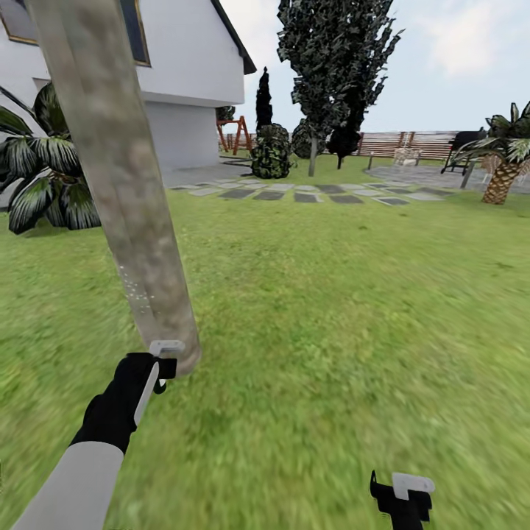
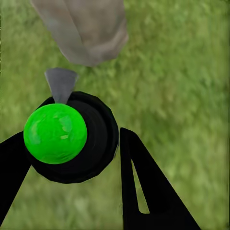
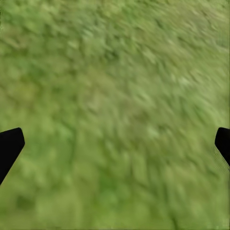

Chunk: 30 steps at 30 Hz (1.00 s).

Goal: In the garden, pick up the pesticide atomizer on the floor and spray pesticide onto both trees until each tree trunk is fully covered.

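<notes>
Our left tool clamps pesticide atomizer, nozzle just beside tree trunk base; our right tool wide, holding nothing, above lawn.

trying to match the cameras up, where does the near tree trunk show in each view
Head view: the tree trunk slants down the left side, its base just above the left gripper.
Left wrist view: trunk base at the top, beyond the atomizer.
Right wrist view: not in it.
Shared landmark: the lawn.

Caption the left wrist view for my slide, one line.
Left end effector holding the pesticide atomizer, its nozzle aimed at the base of the tree trunk above the lawn.
</notes>
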Motion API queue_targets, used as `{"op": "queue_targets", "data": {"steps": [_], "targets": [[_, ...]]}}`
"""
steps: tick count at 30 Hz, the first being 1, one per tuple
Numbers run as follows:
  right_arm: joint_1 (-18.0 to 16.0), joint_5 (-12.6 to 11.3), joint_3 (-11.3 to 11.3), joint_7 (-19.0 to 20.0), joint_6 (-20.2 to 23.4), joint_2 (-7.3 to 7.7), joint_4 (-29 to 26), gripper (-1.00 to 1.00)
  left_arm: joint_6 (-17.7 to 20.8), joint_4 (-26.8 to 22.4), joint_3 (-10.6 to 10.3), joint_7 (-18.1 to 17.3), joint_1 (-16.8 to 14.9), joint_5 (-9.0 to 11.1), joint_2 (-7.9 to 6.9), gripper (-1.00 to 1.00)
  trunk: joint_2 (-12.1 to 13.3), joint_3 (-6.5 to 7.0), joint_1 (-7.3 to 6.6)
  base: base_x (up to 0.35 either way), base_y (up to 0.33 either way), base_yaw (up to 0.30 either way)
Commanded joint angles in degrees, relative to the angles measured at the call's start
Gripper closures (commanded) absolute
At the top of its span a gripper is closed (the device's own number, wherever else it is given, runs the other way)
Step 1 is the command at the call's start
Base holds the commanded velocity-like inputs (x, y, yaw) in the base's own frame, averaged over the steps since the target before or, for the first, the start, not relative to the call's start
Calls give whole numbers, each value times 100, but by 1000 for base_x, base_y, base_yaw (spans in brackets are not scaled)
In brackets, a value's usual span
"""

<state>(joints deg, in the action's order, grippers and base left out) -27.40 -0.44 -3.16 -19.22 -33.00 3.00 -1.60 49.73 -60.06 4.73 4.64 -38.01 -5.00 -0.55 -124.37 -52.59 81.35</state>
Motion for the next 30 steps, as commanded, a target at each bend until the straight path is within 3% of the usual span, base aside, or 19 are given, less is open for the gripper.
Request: {"op": "queue_targets", "data": {"steps": [1,14,25,30], "targets": [[-2,-4,-34,-29,-5,0,2,-100,28,-6,3,-25,-5,-53,2,100,-2,-5,0,119,-279,243],[-2,0,-35,-29,4,-1,2,-100,28,12,10,-12,-5,-62,-26,100,-2,-5,0,187,-240,267],[-2,-8,-27,-44,2,27,-5,-100,63,-142,-19,-29,-11,-30,59,100,-2,-5,0,190,-221,35],[-2,-9,-27,-39,4,26,-7,-100,118,-331,-5,-48,-67,-58,-10,100,-2,-5,0,41,-104,225]]}}
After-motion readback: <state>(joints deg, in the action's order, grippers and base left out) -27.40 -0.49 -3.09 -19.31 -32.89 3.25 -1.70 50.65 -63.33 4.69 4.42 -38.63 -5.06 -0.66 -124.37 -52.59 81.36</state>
